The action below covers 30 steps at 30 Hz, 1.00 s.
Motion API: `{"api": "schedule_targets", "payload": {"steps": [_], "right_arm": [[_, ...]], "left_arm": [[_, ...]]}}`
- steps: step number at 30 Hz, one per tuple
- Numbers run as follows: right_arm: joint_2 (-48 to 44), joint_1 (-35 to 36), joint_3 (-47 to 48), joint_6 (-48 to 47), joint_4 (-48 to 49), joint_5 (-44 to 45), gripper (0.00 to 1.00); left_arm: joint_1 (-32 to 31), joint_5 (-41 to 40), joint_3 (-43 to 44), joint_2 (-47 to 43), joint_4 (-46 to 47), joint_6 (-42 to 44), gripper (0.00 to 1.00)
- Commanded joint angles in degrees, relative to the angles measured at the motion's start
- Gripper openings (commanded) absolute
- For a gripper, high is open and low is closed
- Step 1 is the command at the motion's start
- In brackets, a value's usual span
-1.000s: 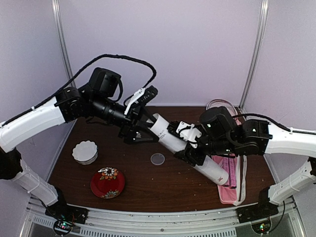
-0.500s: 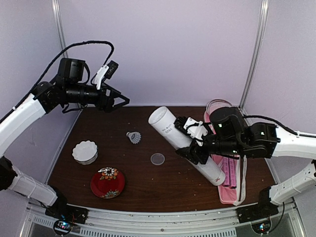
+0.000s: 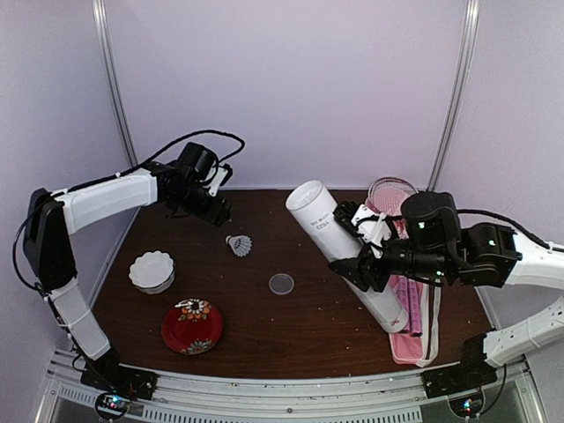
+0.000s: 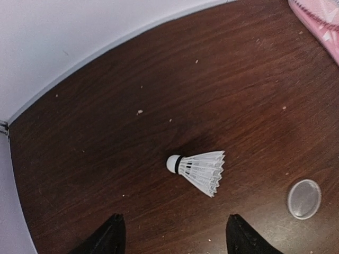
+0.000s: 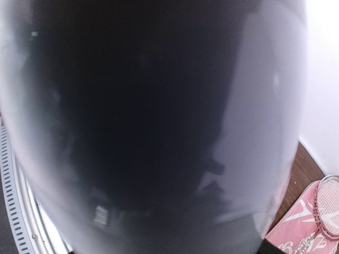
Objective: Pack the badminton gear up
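A white feather shuttlecock (image 3: 239, 245) lies on its side on the brown table (image 3: 264, 339); in the left wrist view the shuttlecock (image 4: 198, 170) is just ahead of my fingertips (image 4: 114, 235). My left gripper (image 3: 220, 211) (image 4: 175, 235) hovers over it, open and empty. The long white tube (image 3: 339, 242) is tilted with its open end up and to the left, and my right gripper (image 3: 359, 256) is shut around its middle. The tube (image 5: 159, 132) fills the right wrist view and hides the fingers. A pink bag (image 3: 414, 339) holding racquets (image 3: 390, 189) lies along the right side.
A clear round lid (image 3: 281, 283) (image 4: 304, 198) rests mid-table. A white scalloped bowl (image 3: 152, 270) and a red floral plate (image 3: 192, 326) sit front left. The pink bag (image 5: 310, 225) shows beyond the tube. Walls close in on three sides.
My left arm left the tube's mouth, swung up left, then came down over the shuttlecock now lying on the table. The right arm shifted the tube slightly right.
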Motion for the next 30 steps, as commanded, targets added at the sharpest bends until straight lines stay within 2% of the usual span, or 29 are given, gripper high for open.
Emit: {"api": "schedule_targets", "payload": {"steps": [1,15,25,28,30], "right_arm": [[-1.01,0.26,-1.05,1.83,1.24,1.71,0.57],[-0.79,0.32,-1.16,2.76,1.19,1.68,0.57],[0.52,0.28,-1.28,2.53,1.86,1.39,0.58],[0.90,0.33,-1.25,2.37,2.10,1.19,0.58],[1.16,0.29,-1.16,2.35,2.15,0.99,0.58]], "left_arm": [[-1.30,-8.67,2.66,5.96,0.96,2.27,0.67],[-3.17,-6.16,14.12,22.63,-0.85,3.84,0.66],[-4.96,-8.52,13.94,25.61,-2.54,6.85,0.60],[-4.98,-9.51,12.72,25.76,-2.56,6.86,0.56],[-4.97,-10.91,12.66,26.13,-2.57,7.22,0.49]]}}
